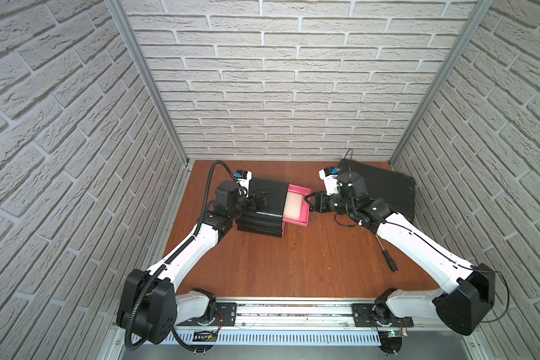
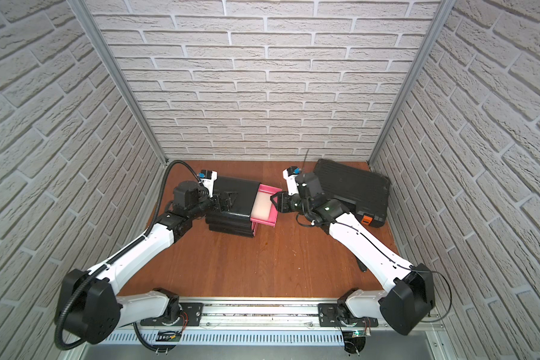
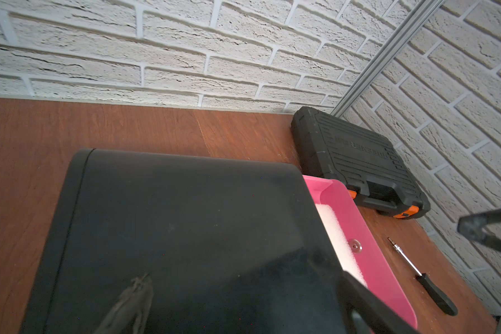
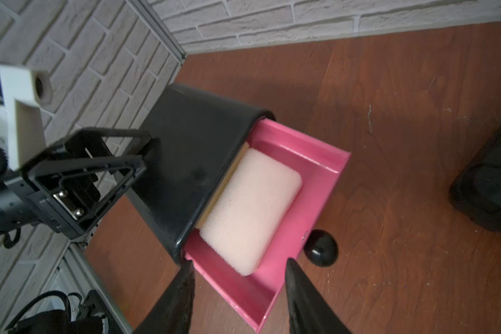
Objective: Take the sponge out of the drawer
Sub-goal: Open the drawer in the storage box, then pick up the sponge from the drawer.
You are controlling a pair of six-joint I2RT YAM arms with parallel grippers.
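Note:
The pink drawer [image 1: 299, 189] [image 2: 269, 189] stands pulled out of the black cabinet [image 1: 267, 191] toward the right. The pale sponge [image 1: 293, 206] [image 2: 260, 208] [image 4: 252, 211] [image 3: 337, 240] lies flat inside it, one end still under the cabinet's top. My right gripper [image 1: 309, 202] [image 4: 239, 289] is open at the drawer's front, its fingertips [image 4: 182, 289] in the air above it, near the black knob [image 4: 321, 247], with nothing between them. My left gripper [image 1: 259, 201] [image 4: 146, 150] is open and rests over the cabinet's top.
A black tool case [image 1: 384, 190] [image 3: 356, 162] with orange latches lies at the back right, close behind my right arm. A screwdriver [image 1: 387, 258] [image 3: 428, 286] lies on the wooden table by the right forearm. Brick walls close the back and both sides.

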